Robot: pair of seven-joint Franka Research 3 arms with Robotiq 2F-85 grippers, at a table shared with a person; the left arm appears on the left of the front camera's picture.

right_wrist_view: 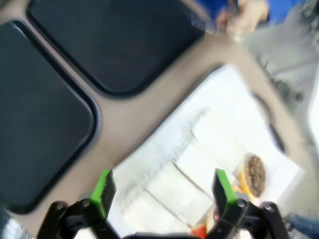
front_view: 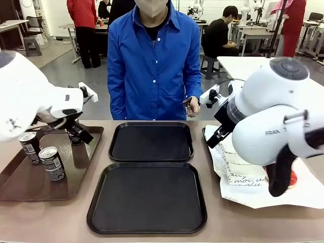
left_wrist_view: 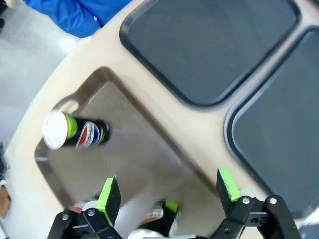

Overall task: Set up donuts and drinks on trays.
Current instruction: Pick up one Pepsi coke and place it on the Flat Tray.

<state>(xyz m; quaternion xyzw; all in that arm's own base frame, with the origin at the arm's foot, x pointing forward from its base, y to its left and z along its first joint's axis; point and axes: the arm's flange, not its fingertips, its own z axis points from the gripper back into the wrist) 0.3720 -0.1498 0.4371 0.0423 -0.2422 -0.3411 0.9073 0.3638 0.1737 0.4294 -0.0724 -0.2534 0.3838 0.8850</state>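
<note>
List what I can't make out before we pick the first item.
- Contents of white paper: front view, right arm covers them; right wrist view blurred, one donut discernible.
- Two drinks: left wrist view, cut off by bottom edge.
- Thing in person's hand: front view, too small.

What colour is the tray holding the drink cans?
Brown: the rectangular plastic tray shows best in the front view.

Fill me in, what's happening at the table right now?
Nothing is loaded yet: the far black tray and the near black tray are both bare. The left gripper hangs open over the brown tray, where the drink cans stand. The right gripper hangs open over the white paper sheet holding the sleeved donuts. A person stands at the far side, one hand holding something small I cannot make out.
</note>
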